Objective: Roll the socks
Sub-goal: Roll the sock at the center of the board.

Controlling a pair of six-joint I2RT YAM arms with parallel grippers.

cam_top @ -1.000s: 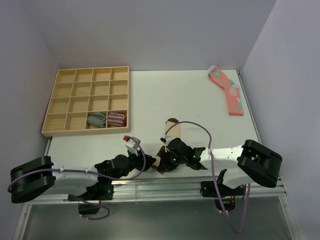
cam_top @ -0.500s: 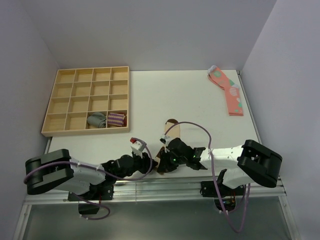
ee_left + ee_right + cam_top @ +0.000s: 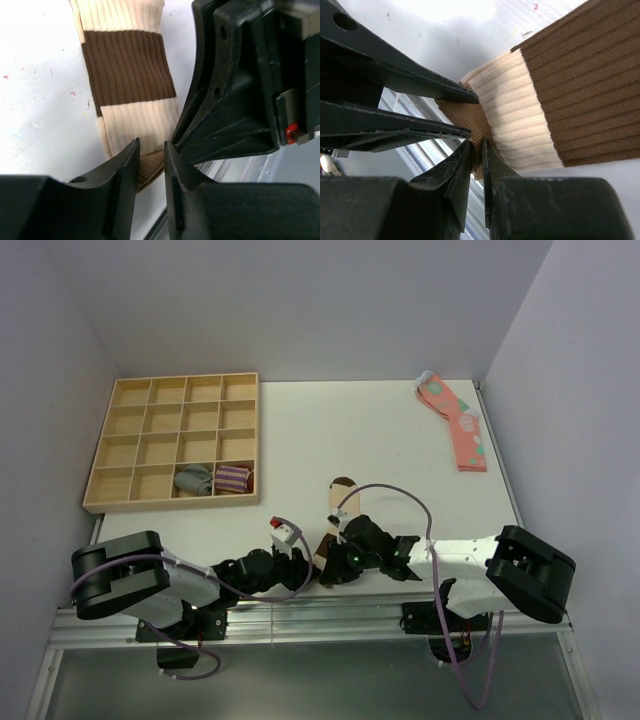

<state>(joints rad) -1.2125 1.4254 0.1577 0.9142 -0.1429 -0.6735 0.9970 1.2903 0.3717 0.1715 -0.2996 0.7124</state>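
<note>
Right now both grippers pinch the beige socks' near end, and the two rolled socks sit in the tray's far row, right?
No: top external shows the grey rolled sock and striped rolled sock in the near row of the tray. The left gripper and right gripper do pinch the beige socks at their near end.

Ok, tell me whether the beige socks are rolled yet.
Not rolled: socks lie flat; left gripper and right gripper pinch their near end.

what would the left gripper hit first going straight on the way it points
The socks: their tan end sits between the fingertips of the left gripper; the right gripper crowds close beside, depth unclear.
</note>
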